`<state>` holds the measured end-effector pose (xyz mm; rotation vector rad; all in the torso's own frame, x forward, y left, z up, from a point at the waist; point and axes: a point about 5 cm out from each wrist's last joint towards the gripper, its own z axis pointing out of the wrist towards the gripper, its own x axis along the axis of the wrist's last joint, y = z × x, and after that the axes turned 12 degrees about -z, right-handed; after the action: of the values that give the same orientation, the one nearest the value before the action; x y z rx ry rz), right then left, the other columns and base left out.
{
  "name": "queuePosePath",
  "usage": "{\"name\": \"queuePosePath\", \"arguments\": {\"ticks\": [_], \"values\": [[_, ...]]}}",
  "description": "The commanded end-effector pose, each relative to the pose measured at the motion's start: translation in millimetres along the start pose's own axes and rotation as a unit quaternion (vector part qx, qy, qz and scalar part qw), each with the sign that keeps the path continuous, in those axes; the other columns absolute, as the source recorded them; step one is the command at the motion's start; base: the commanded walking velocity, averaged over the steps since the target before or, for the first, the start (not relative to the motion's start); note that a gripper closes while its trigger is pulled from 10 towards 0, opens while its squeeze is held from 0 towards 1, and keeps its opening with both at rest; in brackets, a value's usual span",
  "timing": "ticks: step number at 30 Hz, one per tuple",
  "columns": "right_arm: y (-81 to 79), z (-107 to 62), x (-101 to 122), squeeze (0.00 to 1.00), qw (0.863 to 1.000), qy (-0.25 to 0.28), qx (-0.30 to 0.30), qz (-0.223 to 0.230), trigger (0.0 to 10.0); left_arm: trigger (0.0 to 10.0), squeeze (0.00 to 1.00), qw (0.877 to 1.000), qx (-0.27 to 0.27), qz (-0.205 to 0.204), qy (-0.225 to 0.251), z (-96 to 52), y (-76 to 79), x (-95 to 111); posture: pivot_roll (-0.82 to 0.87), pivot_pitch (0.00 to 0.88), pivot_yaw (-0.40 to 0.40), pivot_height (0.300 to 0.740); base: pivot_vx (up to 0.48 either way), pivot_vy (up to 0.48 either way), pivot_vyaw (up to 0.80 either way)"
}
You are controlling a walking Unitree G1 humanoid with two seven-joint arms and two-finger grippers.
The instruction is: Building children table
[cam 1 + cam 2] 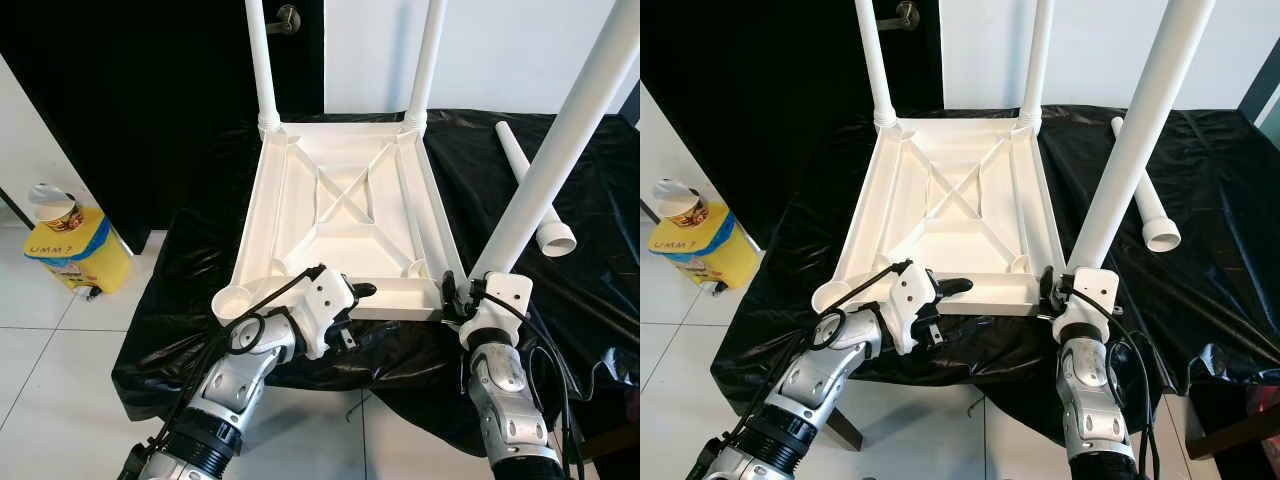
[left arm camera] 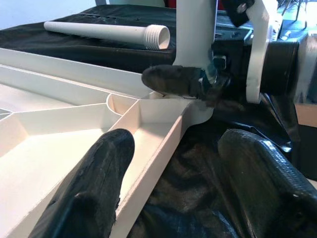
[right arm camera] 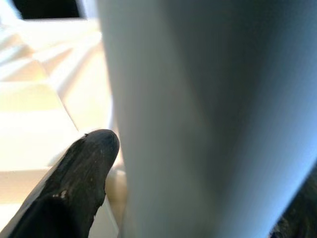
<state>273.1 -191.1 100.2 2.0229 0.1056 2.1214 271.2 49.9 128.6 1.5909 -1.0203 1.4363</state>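
Observation:
A white children's table top [image 1: 255, 210] lies upside down on a black sheet [image 1: 200, 260]. Two white legs [image 1: 262, 60] [image 1: 425, 60] stand upright in its far corners. My right gripper [image 1: 466, 296] is open around a third leg [image 1: 560, 140], whose lower end is at the near right corner; one finger [image 3: 94, 158] presses against that leg [image 3: 198, 119]. My left gripper [image 1: 355, 315] is open at the near rim, one finger [image 2: 99, 183] inside the top and the other outside it. The near left socket [image 1: 235, 298] holds nothing. A loose leg [image 1: 530, 190] lies on the sheet to the right.
A yellow bag [image 1: 80, 250] with a paper cup on it stands on the white tiled floor to the left. Behind the table is a black door with a handle [image 1: 287, 18]. The sheet hangs over the table's near edge just under my grippers.

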Motion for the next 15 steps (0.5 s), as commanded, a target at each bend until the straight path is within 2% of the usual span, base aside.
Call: {"name": "queuePosePath", "arguments": {"ticks": [1, 3, 5, 12, 15], "values": [[6.2, 0.6, 5, 0.0, 1.0, 0.02, 0.016, 0.009, 10.0, 10.0, 0.0, 1.0, 0.018, -0.003, 0.002, -2.6, -1.5, 0, -0.03, 0.0, -0.024, 0.74, 0.0, 0.0, 0.0], [9.7, 1.4, 7, 0.0, 0.999, 0.031, 0.037, 0.006, 10.0, 10.0, 0.0, 1.0, 0.018, -0.003, 0.002, -3.1, -1.6, 0, -0.03, 0.0, -0.023, 0.74, 0.0, 0.0, 0.0], [16.8, 5.6, 16, 0.0, 0.994, 0.058, 0.096, -0.004, 10.0, 10.0, 0.0, 1.0, 0.021, -0.002, 0.001, -5.1, -2.9, 2, -0.03, 0.0, -0.019, 0.74, 0.0, 0.0, 0.0], [18.0, 10.2, 22, 0.0, 0.985, 0.078, 0.156, -0.017, 10.0, 10.0, 0.0, 1.0, 0.022, 0.0, 0.0, -6.5, -4.2, 3, -0.03, 0.0, -0.011, 0.74, 0.0, 0.0, 0.0], [18.5, 13.9, 25, 0.0, 0.976, 0.085, 0.199, -0.031, 10.0, 10.0, 0.0, 1.0, 0.022, 0.003, -0.001, -7.6, -5.4, 4, -0.02, 0.0, -0.007, 0.74, 0.0, 0.0, 0.0]]}}
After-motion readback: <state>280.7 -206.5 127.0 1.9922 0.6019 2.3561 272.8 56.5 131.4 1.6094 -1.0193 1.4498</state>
